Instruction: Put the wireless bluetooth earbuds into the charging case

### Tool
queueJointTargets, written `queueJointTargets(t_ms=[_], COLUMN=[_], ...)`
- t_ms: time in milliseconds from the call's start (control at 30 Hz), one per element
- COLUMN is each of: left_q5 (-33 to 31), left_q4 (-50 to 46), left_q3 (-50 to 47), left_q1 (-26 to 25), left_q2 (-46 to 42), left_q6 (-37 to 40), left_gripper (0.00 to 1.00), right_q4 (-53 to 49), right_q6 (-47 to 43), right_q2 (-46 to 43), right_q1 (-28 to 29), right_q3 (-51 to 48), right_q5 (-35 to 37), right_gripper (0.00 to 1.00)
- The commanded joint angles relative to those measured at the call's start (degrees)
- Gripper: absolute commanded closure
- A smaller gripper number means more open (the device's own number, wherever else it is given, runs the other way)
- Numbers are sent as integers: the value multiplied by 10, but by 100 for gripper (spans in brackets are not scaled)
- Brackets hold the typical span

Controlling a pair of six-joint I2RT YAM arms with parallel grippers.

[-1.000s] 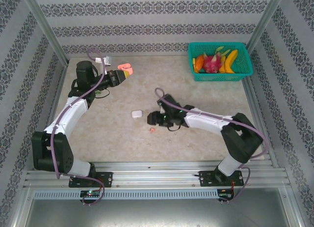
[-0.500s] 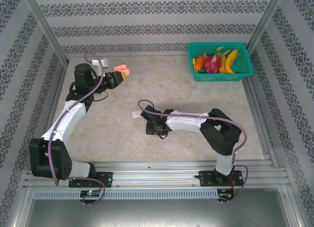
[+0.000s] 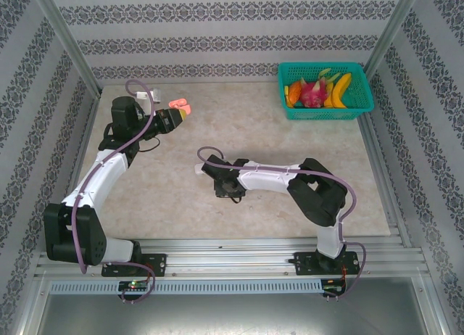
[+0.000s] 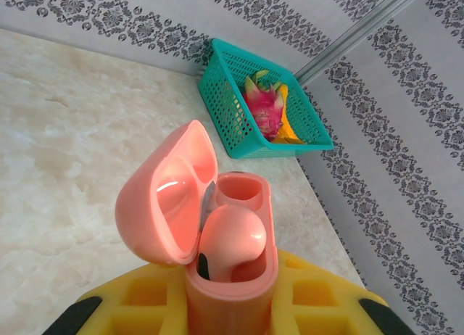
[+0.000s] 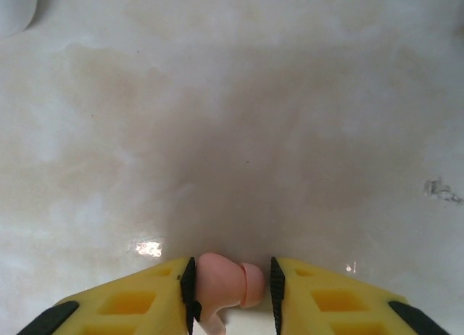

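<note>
Salmon-pink earbud [image 5: 221, 283], lying on the table [image 3: 290, 154] a little nearer the near edge than the middle, between the yellow fingers [image 5: 130, 302] of the right claw [image 3: 228, 188]. The claw was lowered to the surface and partly open around the earbud, its black pads on either side. This low, steep approach probably suited so small a piece. The bulb pointed away from the wrist, and the stem was mostly hidden beneath it.

A white case [image 5: 13, 5] rested on the table just beyond, towards the left edge, and was untouched.

The pink charging case [image 4: 232, 277] was grasped at its base by the left claw [image 4: 232, 309], closed on it, and held upright in the air over the far-left corner of the table. Its lid [image 4: 163, 204] was swung open to one side, so both sockets faced upward for loading. The seated earbud [image 4: 230, 241] filled the nearer socket, and the farther empty socket [image 4: 239, 190] was evidently reserved for the piece under the right claw.

The teal basket [image 4: 225, 96] of fruit stood at the far-right corner, well apart and not involved.
</note>
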Motion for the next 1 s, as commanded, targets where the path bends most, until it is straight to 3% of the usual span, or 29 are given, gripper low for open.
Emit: queueJointTargets(t_ms=[0,333,533,700,800,967], left_q5=[-2,4,27,33,40,55], left_q4=[22,23,26,33,37,44], left_q3=[-3,-11,-16,-27,-32,-51], left_q1=[7,7,7,6,4,-2], left_q2=[-16,-16,-18,-24,-26,-36], left_q6=[-1,-2,-8,-17,-24,-26], left_gripper=[92,91,91,91,91,90], right_q4=[-9,123,312,480,574,649], right_q6=[11,-40,-67,-26,22,50], right_q2=[11,-86,-131,-114,-87,-69], right_q1=[10,-36,-117,-179,-199,-215], right_q3=[-2,-91,-182,-229,-244,-251], right_q5=[0,-57,-230,-392,-445,-468], right_gripper=[70,75,74,74,74,74])
